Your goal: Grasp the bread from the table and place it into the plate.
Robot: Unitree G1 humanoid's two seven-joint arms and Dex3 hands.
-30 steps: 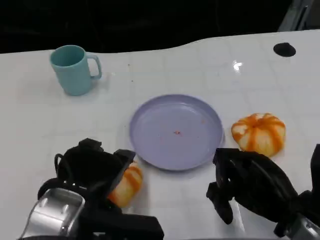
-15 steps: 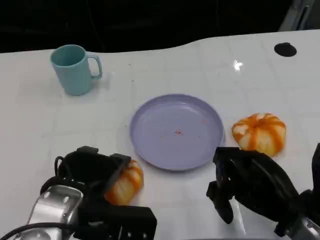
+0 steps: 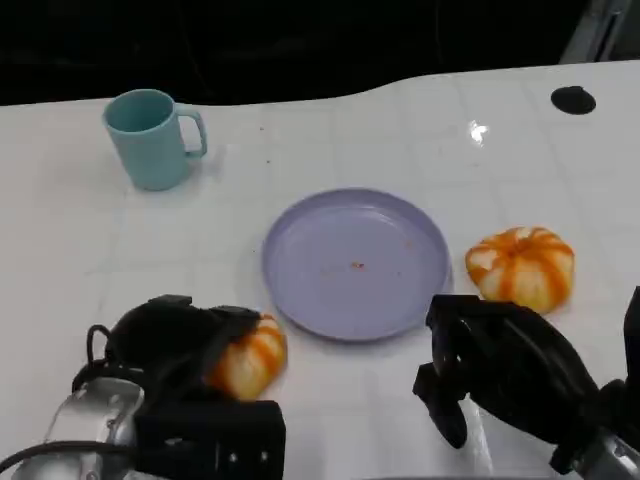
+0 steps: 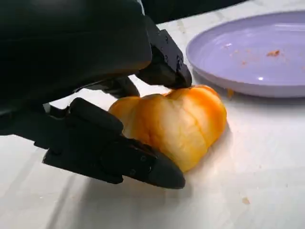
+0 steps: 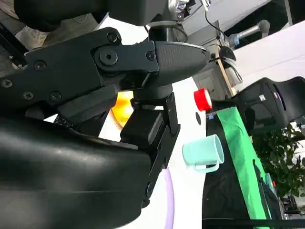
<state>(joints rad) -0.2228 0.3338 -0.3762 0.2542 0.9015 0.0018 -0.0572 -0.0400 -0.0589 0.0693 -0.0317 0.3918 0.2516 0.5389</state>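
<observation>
Bread [image 3: 250, 360] lies on the tabletop [image 3: 400, 120] near its front edge, just beside the purple plate [image 3: 355, 262], not yet gripped by the left hand [image 3: 175, 345] whose spread fingers [image 4: 128, 160] are closing around it, while the right hand [image 3: 500, 370] hangs curled, holding nothing, beside a second bread [image 3: 520, 266]

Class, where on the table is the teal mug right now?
In the head view the teal mug stands upright at the table's far left, apart from the purple plate, its handle facing the plate.

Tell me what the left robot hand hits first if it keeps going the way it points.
Likely the plate: the left robot hand already has the bread between its open fingers, and the rim lies just past it.
</observation>
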